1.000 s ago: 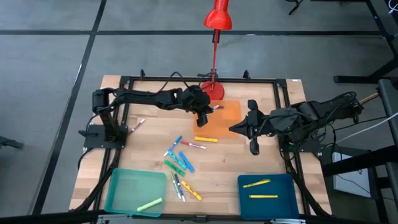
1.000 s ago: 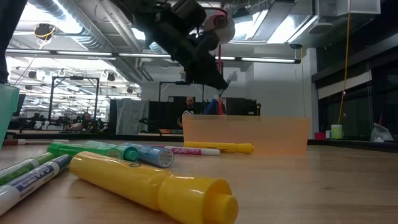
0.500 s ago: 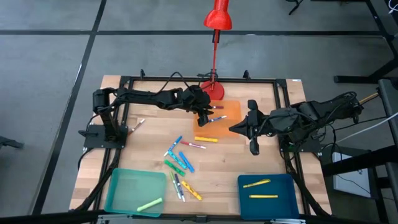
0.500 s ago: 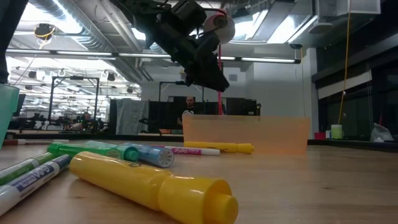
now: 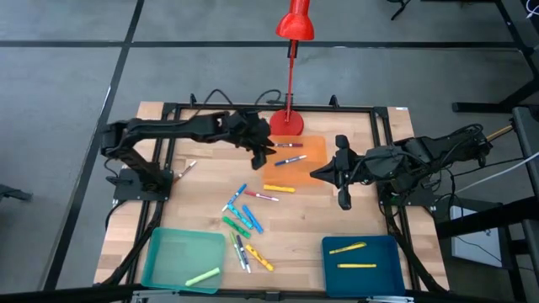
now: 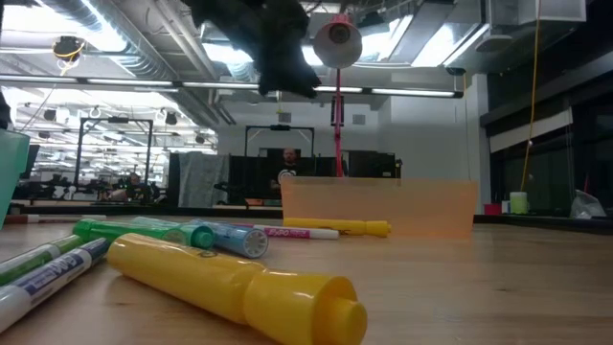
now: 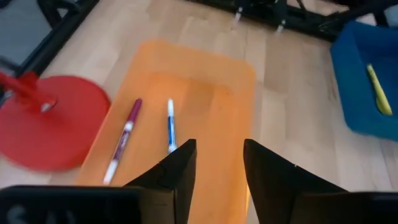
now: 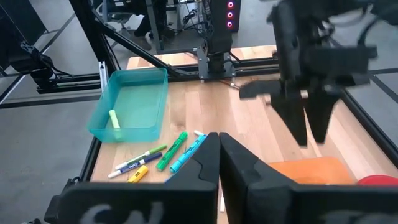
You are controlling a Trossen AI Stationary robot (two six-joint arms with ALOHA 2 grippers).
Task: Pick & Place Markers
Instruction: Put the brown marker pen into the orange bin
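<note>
An orange tray [image 5: 296,162] near the table's far middle holds a pink marker [image 7: 124,140] and a blue marker [image 7: 170,124], both lying flat on its floor. My left gripper [image 7: 217,171] hangs open above the tray's left end [image 5: 263,155], holding nothing. A yellow marker [image 5: 280,188] and a pink one [image 5: 261,196] lie just in front of the tray. Several more markers [image 5: 241,220] lie loose at mid-table. My right gripper [image 5: 315,175] hovers shut at the tray's right edge, empty.
A red lamp's base [image 5: 287,123] stands behind the orange tray. A teal tray [image 5: 168,252] at the near left holds a green marker. A blue tray [image 5: 379,248] at the near right holds two yellow markers. A black frame [image 5: 253,108] borders the table.
My left gripper has opened and let go of the blue marker, which now lies in the orange tray beside the pink one. The gripper has then risen and drawn back toward the table's left edge.
</note>
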